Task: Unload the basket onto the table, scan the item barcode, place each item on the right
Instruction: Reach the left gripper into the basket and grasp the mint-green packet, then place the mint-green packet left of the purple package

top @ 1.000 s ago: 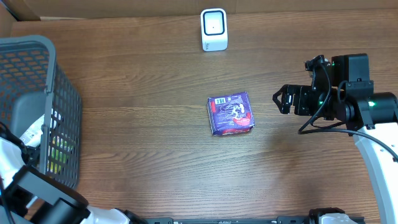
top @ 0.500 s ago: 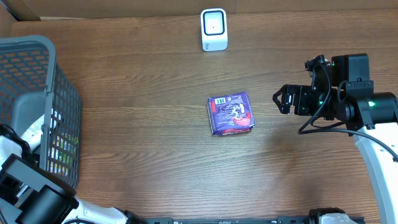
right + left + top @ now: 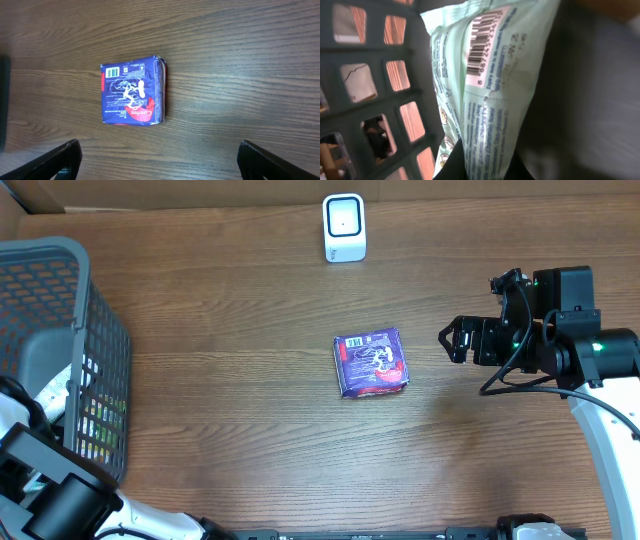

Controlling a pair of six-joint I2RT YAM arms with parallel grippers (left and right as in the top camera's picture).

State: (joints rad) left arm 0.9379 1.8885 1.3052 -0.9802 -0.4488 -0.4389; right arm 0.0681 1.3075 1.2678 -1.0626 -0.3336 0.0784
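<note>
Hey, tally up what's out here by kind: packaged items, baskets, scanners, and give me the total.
Packaged items: 3 (purple pack on the table, mint-green packet and another package inside the basket)
Baskets: 1 (grey basket)
Scanners: 1 (white scanner)
Total: 5

Desk point(image 3: 250, 430): brown wood grain, darker streaks. Basket point(image 3: 60, 290): grey, with a grid of holes. Scanner point(image 3: 344, 226): white, with a grey window. Square packet point(image 3: 371, 362): purple-blue, red band along one edge, white drawing, small green-and-white barcode patch. Mint packet point(image 3: 485, 100) at my left wrist: pale green, dark blue print, black barcode on a white panel. My right tool point(image 3: 450, 343): black. My right arm point(image 3: 570, 350): black, then white lower down.
</note>
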